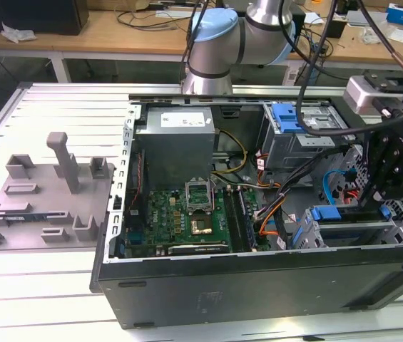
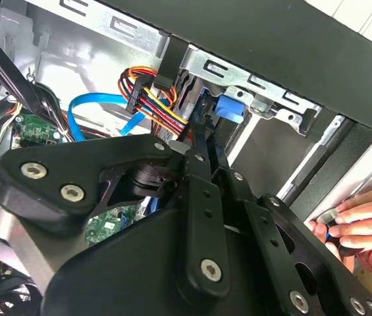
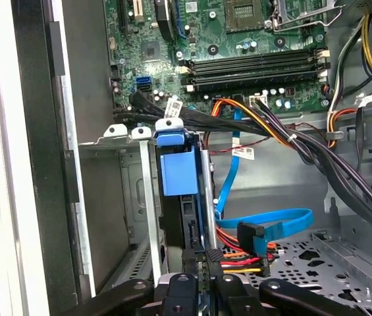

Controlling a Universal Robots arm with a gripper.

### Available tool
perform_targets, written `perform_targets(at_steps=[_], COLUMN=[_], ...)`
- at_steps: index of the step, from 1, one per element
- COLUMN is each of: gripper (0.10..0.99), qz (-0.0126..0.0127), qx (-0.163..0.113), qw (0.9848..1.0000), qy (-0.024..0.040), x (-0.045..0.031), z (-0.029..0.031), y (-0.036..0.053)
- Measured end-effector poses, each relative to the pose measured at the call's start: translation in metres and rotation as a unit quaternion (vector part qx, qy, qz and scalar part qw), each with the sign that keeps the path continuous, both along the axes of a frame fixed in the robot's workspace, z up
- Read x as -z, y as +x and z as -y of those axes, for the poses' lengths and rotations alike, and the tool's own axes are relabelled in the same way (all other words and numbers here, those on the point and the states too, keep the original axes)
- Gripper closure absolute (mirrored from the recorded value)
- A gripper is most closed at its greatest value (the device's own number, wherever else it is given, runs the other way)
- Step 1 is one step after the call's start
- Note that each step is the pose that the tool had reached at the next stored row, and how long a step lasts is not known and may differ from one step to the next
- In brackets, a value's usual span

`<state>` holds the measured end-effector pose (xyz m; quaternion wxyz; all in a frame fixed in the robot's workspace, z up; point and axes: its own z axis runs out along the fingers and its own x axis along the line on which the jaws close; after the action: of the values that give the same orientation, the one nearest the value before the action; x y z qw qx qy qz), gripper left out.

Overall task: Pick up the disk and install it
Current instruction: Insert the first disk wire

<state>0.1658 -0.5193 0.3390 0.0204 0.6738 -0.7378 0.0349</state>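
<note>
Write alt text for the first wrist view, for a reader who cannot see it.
A black robot gripper reaches into an open computer case, gripping the edge of a disk in a blue plastic bracket that stands upright between the silver metal rails of a drive bay. Beyond lie a green motherboard, bundled black and orange cables and a looping blue flat cable.

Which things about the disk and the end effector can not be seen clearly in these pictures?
- The disk: in the first wrist view its blue bracket shows in the drive cage; the cage rails cover its label and lower end.
- The end effector: its fingertips are hidden against the disk.
- A person's hand: in the second wrist view, cut off at the edge.
</note>
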Motion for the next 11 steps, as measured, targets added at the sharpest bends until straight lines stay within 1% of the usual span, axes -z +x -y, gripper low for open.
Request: perform_targets(at_steps=[4,5,6,8,11], gripper=[0.918,0.918,0.906,0.788,0.608], qz=[0.0000,-0.0003,-0.0001,0.0000,0.0000], qx=[0.000,0.000,0.000,0.000,0.000], qw=[1.0000,1.0000,1.0000,1.0000,1.0000], qy=[-0.0004,0.0006,-0.0001,-0.0004,-0.0006], x=[0.0034,0.0009,-0.0062,-0.0171,-0.0264], z=[0.0002,0.0001,0.0002,0.0000,0.0000], y=[0.0000,-0.0006,-0.0006,-0.0007,-0.0007])
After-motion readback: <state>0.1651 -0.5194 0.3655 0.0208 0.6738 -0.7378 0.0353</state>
